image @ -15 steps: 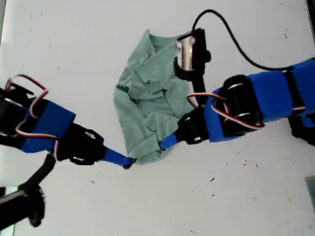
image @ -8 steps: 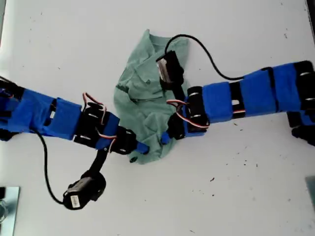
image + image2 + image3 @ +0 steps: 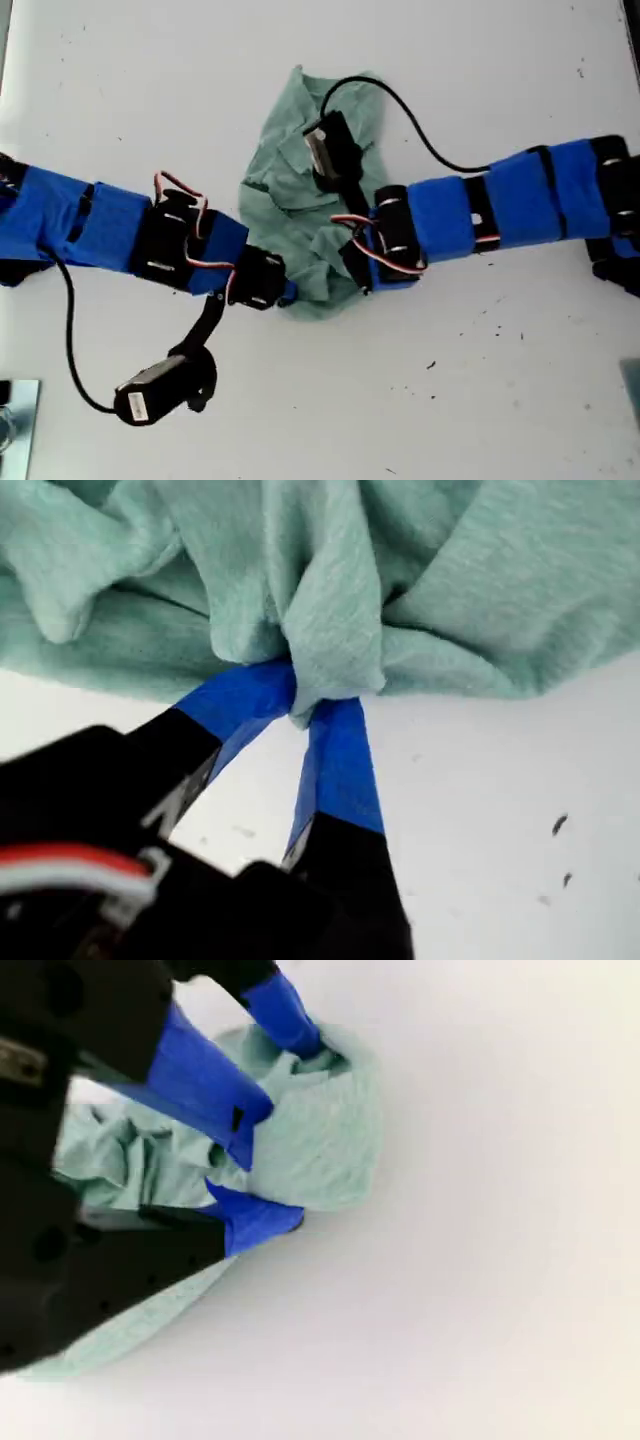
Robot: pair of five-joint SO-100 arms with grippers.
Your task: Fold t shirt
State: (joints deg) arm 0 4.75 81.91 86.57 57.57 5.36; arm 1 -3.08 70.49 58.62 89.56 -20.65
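Both grippers met at one edge of the crumpled t shirt on the white tabletop.

The white tabletop (image 3: 480, 400) carried the pale green t shirt (image 3: 300, 180), which lay bunched and wrinkled between the two blue arms. In the first wrist view, the t shirt (image 3: 450, 570) filled the space beyond the jaws, and my first gripper (image 3: 312, 712) had its blue jaws drawn nearly together, pinching a gathered fold of cloth at their tips. In the second wrist view, my second gripper (image 3: 262, 1177) held its jaws spread over the t shirt (image 3: 320, 1150), with cloth lying between and behind them, and the other arm's blue jaw tip touched the fabric just beyond. The second gripper (image 3: 352, 262) sat on the cloth near the first gripper (image 3: 288, 292).
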